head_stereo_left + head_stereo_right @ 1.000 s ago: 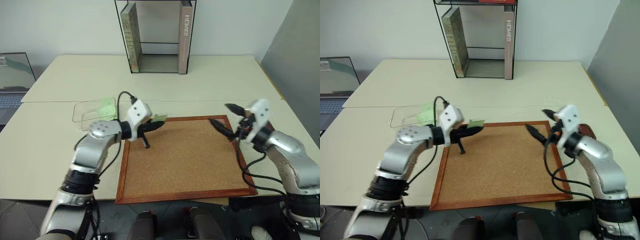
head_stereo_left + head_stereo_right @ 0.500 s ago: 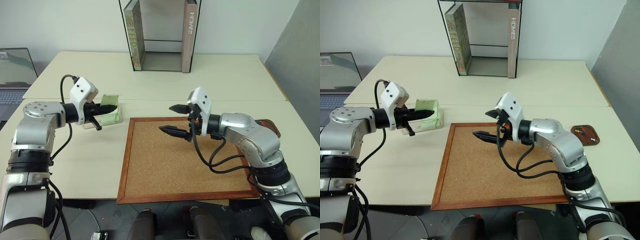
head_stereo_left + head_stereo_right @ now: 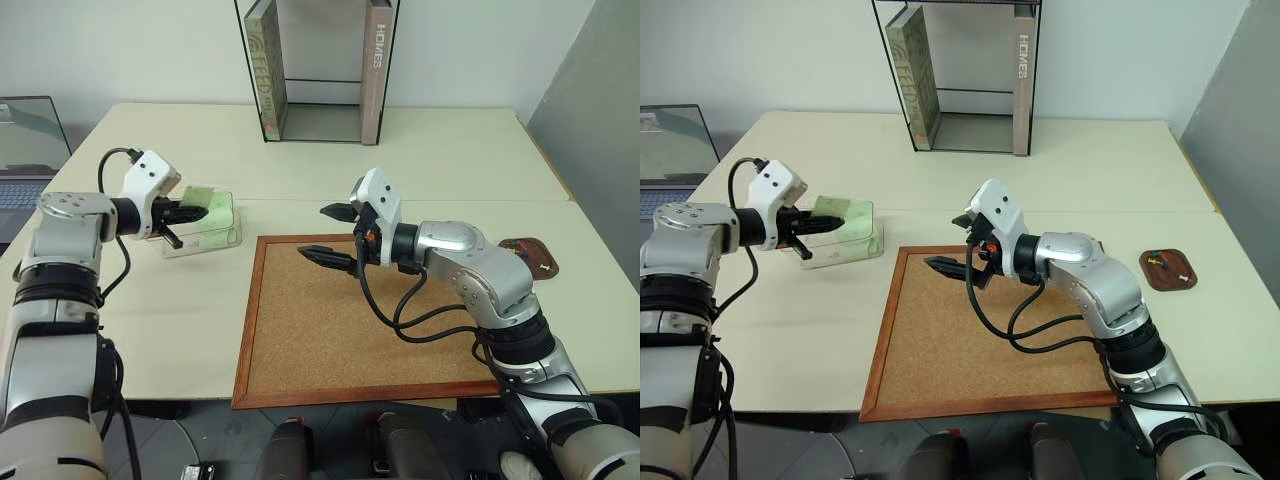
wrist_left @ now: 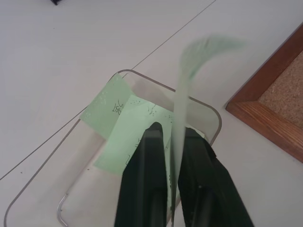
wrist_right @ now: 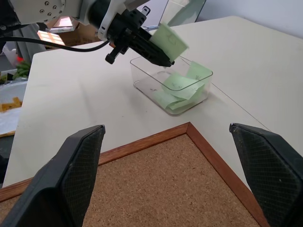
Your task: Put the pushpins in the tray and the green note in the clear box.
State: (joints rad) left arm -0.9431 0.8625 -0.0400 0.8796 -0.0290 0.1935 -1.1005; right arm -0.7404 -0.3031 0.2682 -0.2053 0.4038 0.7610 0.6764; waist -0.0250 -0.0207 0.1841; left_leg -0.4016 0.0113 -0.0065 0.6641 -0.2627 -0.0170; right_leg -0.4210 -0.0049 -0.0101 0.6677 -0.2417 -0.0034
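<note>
Left gripper (image 3: 193,212) now over box (image 3: 225,238), off the corkboard (image 3: 400,330). Head view: right gripper (image 3: 333,235) wide, empty; pins on tray (image 3: 1168,270). Left wrist: fingers (image 4: 147,189) narrow, note (image 4: 182,94) between them. Right wrist: note above box; drop pending.

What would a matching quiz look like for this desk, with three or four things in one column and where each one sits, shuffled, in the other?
Things:
1. green note
2. tray
3. corkboard
4. book stand

Places:
A. at the far edge of the table, by the wall
B. flat on the table under the right pincer
C. between the left pincer's fingers, over the clear box
D. on the table beyond the corkboard's right side

Pairs: 1-C, 2-D, 3-B, 4-A
</note>
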